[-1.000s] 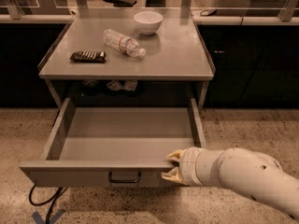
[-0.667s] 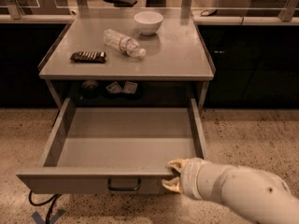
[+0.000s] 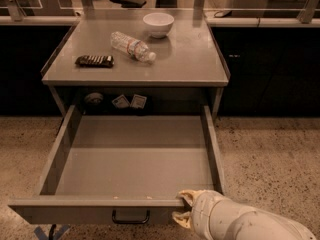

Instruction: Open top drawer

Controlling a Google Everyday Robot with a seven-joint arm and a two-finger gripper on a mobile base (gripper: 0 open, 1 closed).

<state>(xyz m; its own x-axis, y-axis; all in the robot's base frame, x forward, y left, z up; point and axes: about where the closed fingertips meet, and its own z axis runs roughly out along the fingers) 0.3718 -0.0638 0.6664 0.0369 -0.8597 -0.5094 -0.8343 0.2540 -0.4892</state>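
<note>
The top drawer (image 3: 135, 164) stands pulled far out from under the table (image 3: 190, 64), toward 6 o'clock, its shallow grey tray open to view. A black loop handle (image 3: 130, 217) sits at the middle of its front. The gripper (image 3: 181, 207) is at 5 o'clock, at the right end of the drawer front. Its fingers (image 3: 186, 196) are apart, the upper one touching the top rim, the lower one before the front face. On the table, a bowl (image 3: 158, 24) sits at 12 o'clock, a bottle (image 3: 132, 46) lies near it at the bowl's 7 o'clock, and a flat black object (image 3: 94, 60) lies at 9 o'clock
</note>
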